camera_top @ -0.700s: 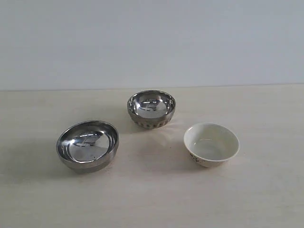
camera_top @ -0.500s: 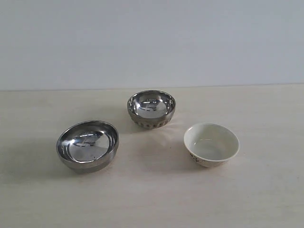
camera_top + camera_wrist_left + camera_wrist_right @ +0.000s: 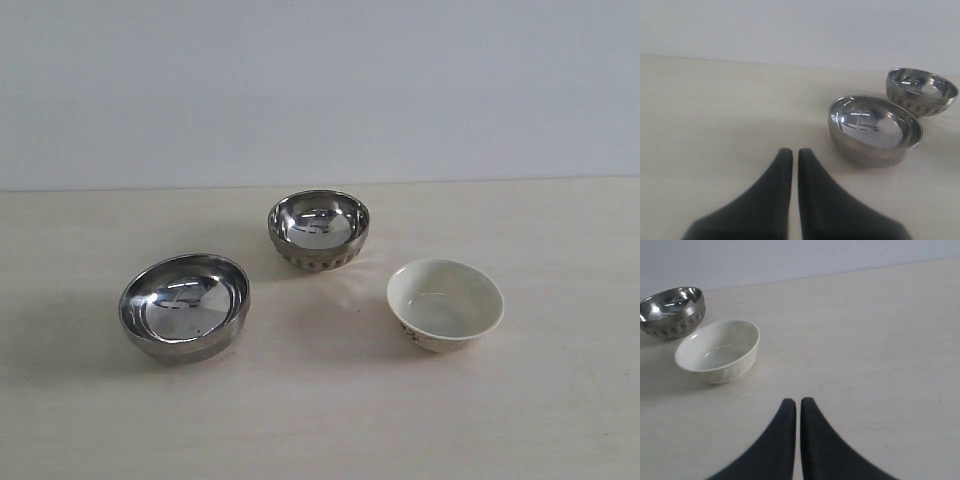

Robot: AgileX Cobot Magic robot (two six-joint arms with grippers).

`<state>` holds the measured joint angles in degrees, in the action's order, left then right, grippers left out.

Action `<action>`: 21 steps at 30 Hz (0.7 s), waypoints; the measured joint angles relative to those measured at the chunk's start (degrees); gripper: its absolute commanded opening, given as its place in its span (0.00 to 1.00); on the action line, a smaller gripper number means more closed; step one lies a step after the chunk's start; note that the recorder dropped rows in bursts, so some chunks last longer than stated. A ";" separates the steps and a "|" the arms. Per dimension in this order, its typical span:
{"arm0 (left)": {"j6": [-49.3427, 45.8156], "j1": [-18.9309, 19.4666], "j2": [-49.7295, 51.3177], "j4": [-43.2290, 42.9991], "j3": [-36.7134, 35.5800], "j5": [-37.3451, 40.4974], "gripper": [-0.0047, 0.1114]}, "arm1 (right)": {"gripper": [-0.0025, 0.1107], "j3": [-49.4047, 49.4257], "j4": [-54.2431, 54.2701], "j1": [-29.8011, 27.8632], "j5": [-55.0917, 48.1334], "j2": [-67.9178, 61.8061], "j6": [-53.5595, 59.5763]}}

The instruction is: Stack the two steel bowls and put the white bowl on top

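The wide plain steel bowl sits on the pale table at the left. The smaller dimpled steel bowl stands behind it, near the middle. At the right rests the white bowl, upright, with a dark floral mark low on its wall. All three stand apart. In the left wrist view my left gripper is shut and holds nothing, short of the wide steel bowl and the dimpled bowl. My right gripper is shut too, some way from the white bowl and the dimpled bowl. Neither gripper shows in the exterior view.
A plain pale wall rises behind the table's far edge. Nothing else stands on the wood-grain surface besides the three bowls.
The bowls have not moved. Only the reflection inside the wide steel bowl has shifted slightly.
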<state>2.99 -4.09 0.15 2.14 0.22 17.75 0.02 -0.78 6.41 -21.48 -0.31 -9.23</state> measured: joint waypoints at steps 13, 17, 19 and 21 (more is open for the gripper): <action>0.00 0.00 0.00 0.00 0.00 0.00 0.07 | 0.02 0.00 24.44 0.00 -0.37 0.00 -27.65; 0.00 0.00 0.00 0.00 0.00 0.00 0.07 | 0.02 0.00 24.57 0.00 0.33 0.00 -27.80; 0.00 0.00 0.00 0.00 0.00 0.00 0.07 | 0.02 0.00 24.57 0.00 1.24 0.00 -27.80; 0.00 0.00 0.00 0.00 0.00 0.00 0.07 | 0.02 0.00 24.57 0.00 3.87 0.00 -27.80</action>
<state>2.99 -4.09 0.15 2.14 0.22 17.75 0.02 23.79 6.41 -17.61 -0.31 -37.03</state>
